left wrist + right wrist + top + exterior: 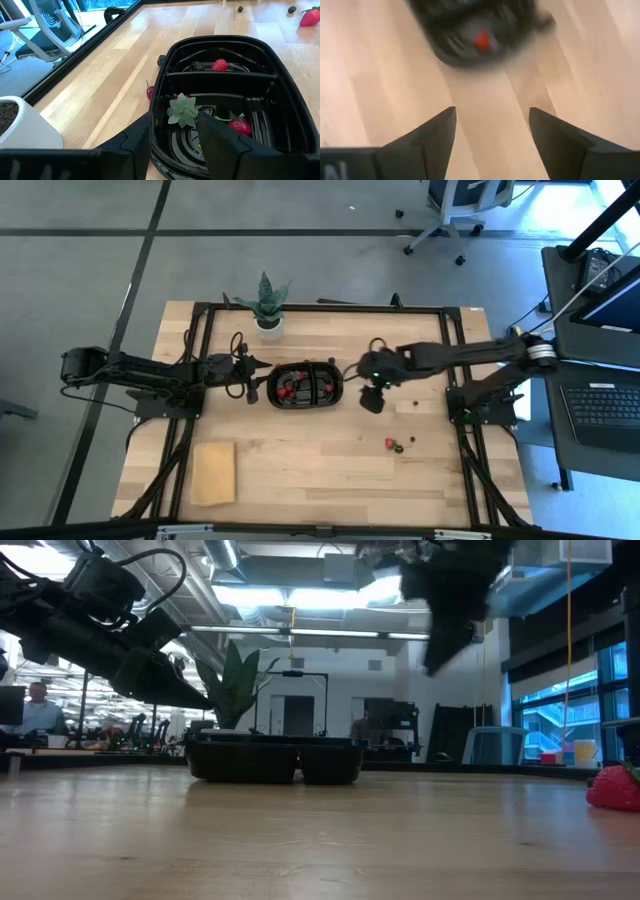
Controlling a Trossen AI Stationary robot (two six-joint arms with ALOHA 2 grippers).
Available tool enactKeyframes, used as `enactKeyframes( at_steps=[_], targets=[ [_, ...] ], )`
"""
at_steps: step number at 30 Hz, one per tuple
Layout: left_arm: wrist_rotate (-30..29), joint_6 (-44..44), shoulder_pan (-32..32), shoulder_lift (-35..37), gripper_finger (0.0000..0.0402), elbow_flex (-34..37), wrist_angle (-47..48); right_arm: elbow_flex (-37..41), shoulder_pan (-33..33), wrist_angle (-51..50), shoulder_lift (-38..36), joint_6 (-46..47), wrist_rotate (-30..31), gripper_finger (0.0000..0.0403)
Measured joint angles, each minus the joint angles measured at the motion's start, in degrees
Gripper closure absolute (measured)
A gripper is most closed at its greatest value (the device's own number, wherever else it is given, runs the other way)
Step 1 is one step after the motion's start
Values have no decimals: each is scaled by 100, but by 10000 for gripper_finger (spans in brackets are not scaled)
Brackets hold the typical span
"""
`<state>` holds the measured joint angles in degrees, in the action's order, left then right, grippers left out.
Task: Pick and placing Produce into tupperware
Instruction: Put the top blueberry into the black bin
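Between picks. Right gripper (372, 399) empty, fingers apart, hovering just beside the tupperware (305, 385). Left gripper (250, 380) waiting at the tupperware's opposite end, fingers apart. Some produce already inside; loose produce (391, 443) on the table, some of it right beside the tupperware. Next, probably: reaching for that strawberry.

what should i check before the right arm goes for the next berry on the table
1. Right gripper open and empty: ok, fingers spread over bare wood.
2. Loose berries within sight on the table: ok, a small cluster lies to the right of the tray.
3. Tray upright with room left: ok, both compartments hold only a few pieces.
4. Left gripper clear of the right arm's path: ok, it sits at the tray's left end, open, its fingertips just short of the rim.
5. Stray berry beside the tray on the plant's side: not ok, it lies outside the rim.
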<state>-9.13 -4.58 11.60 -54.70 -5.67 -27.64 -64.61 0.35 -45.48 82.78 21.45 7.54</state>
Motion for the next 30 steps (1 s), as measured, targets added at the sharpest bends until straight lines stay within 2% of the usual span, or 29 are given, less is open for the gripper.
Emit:
enactKeyframes(
  at_steps=[12, 22, 30],
  targets=[
    [126, 4, -19, 0, 255, 0, 7, 2554, 27, -166, -1474, 3052, 39, 150],
    [129, 153, -28, 0, 255, 0, 15, 3487, 27, -134, -1683, 3985, 49, 150],
    [129, 154, -28, 0, 255, 0, 17, 3798, 27, 448, -1678, 3978, -70, 150]
  ],
)
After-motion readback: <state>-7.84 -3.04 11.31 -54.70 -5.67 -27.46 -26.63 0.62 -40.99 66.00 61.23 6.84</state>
